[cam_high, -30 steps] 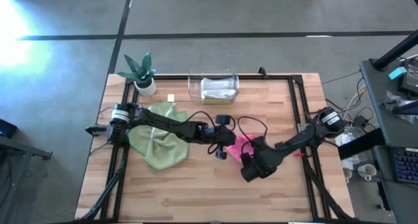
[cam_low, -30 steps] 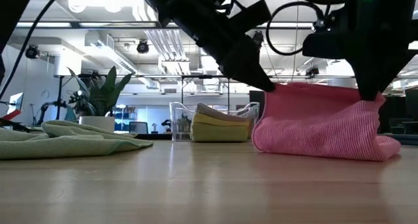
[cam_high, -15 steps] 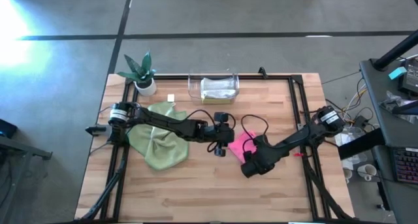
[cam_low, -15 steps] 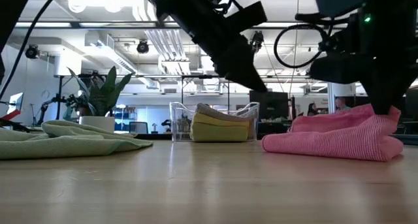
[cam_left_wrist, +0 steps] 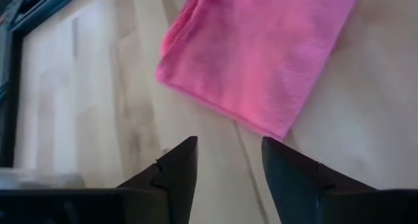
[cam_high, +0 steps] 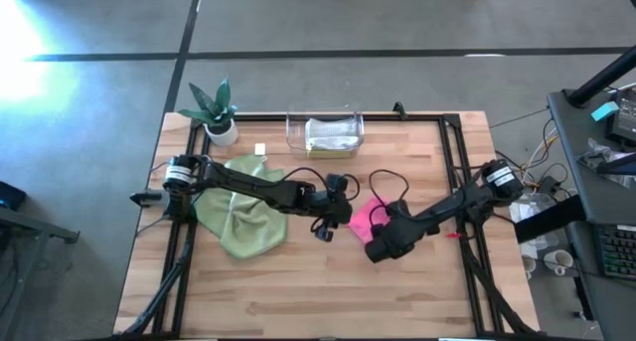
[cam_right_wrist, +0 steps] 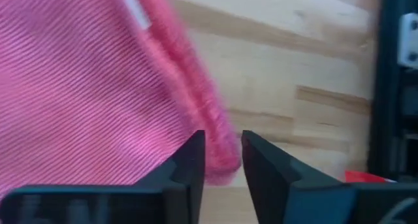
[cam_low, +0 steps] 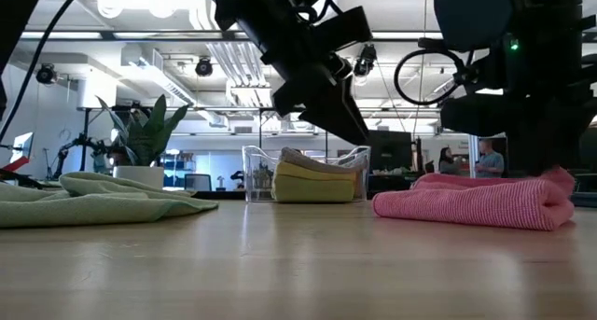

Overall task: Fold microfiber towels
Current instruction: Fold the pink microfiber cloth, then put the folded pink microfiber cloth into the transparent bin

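The hot pink towel lies folded flat on the table right of centre, also in the low view. My left gripper hovers open just left of it and above the table, with nothing between its fingers. My right gripper stands open over the towel's right end, a fuzzy edge of the towel between its fingers. A sage green towel lies crumpled under the left arm. Folded towels rest in the clear bin. My right gripper has the pink towel's edge between its two parted fingers, which come from above. I cannot tell whether they touch it. The towel lies flat on the table.
A potted plant stands at the far left corner. A small pale block sits beside it. Black rails run along the table's sides. Bare wood stretches along the near edge.
The pink towel's raised upper layer has come down and now lies flat on its lower layer. My left gripper has let go of the towel's corner and drawn back toward the table's left. My right gripper has gone down with the towel's edge.
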Motion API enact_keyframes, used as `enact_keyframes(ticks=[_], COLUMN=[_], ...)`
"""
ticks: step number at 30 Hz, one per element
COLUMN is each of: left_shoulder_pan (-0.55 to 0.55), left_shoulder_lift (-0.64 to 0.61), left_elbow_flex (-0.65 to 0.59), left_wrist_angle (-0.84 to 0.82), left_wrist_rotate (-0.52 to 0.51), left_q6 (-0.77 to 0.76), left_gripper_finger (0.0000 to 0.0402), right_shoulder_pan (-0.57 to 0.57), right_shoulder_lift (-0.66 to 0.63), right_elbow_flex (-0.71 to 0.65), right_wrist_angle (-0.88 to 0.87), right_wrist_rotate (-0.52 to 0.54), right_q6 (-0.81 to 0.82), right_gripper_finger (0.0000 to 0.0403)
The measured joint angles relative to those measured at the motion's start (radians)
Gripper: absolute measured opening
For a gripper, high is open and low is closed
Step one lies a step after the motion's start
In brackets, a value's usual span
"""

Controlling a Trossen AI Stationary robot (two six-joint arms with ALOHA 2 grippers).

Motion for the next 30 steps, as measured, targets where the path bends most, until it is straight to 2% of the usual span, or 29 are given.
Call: enact_keyframes(ticks=[8, 12, 19, 23, 30], left_shoulder_pan=[0.0, 0.0, 0.0, 0.002, 0.013], left_shoulder_lift=[0.005, 0.035, 0.101, 0.13, 0.165], left_elbow_flex=[-0.001, -0.001, -0.002, -0.002, -0.002], left_wrist_angle=[0.03, 0.092, 0.201, 0.257, 0.297], left_wrist_rotate=[0.088, 0.137, 0.141, 0.142, 0.143], left_q6=[0.002, 0.001, -0.004, -0.004, -0.004], left_gripper_finger=[0.0155, 0.0155, 0.0149, 0.0115, 0.001], right_shoulder_pan=[0.009, 0.026, 0.03, 0.031, 0.037], right_shoulder_lift=[-0.089, -0.164, -0.252, -0.262, -0.259], right_elbow_flex=[0.006, 0.006, 0.0, -0.007, -0.02], right_wrist_angle=[-0.058, -0.056, -0.024, -0.019, 0.001], right_wrist_rotate=[-0.003, 0.056, 0.107, 0.109, 0.106], right_q6=[-0.022, -0.05, -0.126, -0.148, -0.165], right_gripper_finger=[0.0131, 0.0129, 0.0116, 0.0116, 0.0116])
